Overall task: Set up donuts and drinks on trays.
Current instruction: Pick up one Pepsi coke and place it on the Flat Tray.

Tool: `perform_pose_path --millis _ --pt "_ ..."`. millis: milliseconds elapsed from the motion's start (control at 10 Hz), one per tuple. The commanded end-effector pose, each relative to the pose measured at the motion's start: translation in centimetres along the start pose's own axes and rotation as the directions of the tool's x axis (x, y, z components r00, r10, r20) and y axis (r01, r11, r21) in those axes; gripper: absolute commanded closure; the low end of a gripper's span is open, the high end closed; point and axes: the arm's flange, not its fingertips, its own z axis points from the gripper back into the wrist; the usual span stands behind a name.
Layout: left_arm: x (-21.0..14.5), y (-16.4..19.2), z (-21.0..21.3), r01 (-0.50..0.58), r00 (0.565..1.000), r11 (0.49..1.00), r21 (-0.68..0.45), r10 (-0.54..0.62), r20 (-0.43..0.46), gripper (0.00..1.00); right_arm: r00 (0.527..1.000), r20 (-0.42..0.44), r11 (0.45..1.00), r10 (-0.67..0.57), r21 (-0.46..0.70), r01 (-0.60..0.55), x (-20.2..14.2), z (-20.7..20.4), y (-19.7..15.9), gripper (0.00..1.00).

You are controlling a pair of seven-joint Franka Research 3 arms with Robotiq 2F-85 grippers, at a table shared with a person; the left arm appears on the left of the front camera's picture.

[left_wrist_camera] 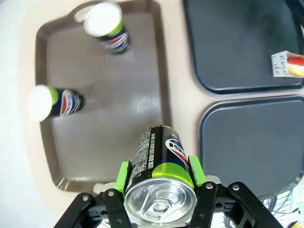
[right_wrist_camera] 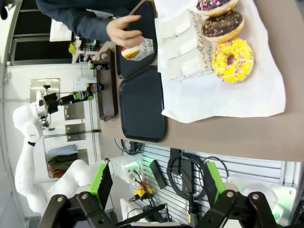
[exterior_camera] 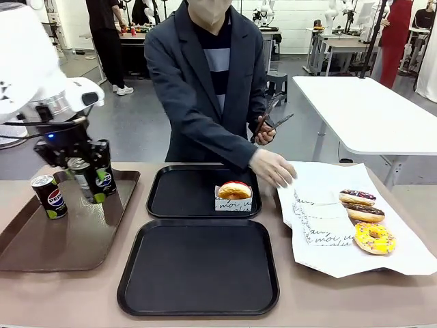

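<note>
**At the brown tray, a can is up, but both black trays are short of drinks**

Closest to the robot's side, the near square black plastic tray (exterior_camera: 198,270) lies bare: no donut, no drink. Over on the left, the left gripper (left_wrist_camera: 160,176) has its green pads clamped on a slim black Pepsi can (left_wrist_camera: 159,154), held above the rim of the larger brown rectangular tray (left_wrist_camera: 104,142), where two more black Pepsi cans (left_wrist_camera: 108,28) stand. The right gripper (right_wrist_camera: 158,185) hangs with jaws wide, holding nothing. Further across, the far square black plastic tray (exterior_camera: 181,195) carries one pink-iced donut in a white paper sleeve (exterior_camera: 234,193), and that's all. Beyond it, the person's hand (exterior_camera: 273,167) is at the edge of the white paper sheet (exterior_camera: 321,253), where three unsleeved iced ring donuts (exterior_camera: 364,212) lie in a row. My read: early going. One donut is placed and no drink is delivered, with a second donut and both cans to come.
</note>
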Motion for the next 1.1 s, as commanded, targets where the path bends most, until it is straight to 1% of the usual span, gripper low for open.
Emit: perform_pose_path --millis 0,300,500,600,700,800,900,1000 --pt "3.2 -3.8 -1.0 0.04 0.999 0.999 0.002 -0.04 0.028 0.42 1.0 0.004 1.0 0.017 0.016 -0.017 0.1 0.0 0.0 0.0" --pt "7.4 -8.1 -3.8 0.069 0.997 0.997 0.028 -0.069 0.021 0.42 1.0 0.004 1.0 0.017 0.016 -0.017 0.1 0.0 0.0 0.0" --pt "9.9 -10.3 -6.6 0.08 0.997 0.997 0.013 -0.08 0.021 0.42 1.0 0.004 1.0 0.017 0.016 -0.017 0.1 0.0 0.0 0.0" --pt "10.5 -10.8 -8.2 0.086 0.996 0.996 -0.025 -0.086 -0.014 0.42 1.0 0.004 1.0 0.017 0.016 -0.017 0.1 0.0 0.0 0.0" --pt "10.8 -11.1 -9.7 0.093 0.995 0.995 -0.035 -0.094 -0.042 0.42 1.0 0.004 1.0 0.017 0.016 -0.017 0.1 0.0 0.0 0.0" --pt "10.0 -10.5 -9.7 0.068 0.992 0.998 -0.014 -0.069 -0.108 0.42 1.0 0.004 1.0 0.017 0.016 -0.017 0.1 0.0 0.0 0.0" --pt "7.0 -8.7 -6.8 0.05 0.977 0.999 -0.004 -0.049 -0.205 0.42 1.0 0.004 1.0 0.017 0.016 -0.017 0.1 0.0 0.0 0.0" --pt "1.4 -6.4 -2.8 0.149 0.966 0.988 -0.038 -0.154 -0.207 0.42 1.0 0.004 1.0 0.017 0.016 -0.017 0.1 0.0 0.0 0.0"
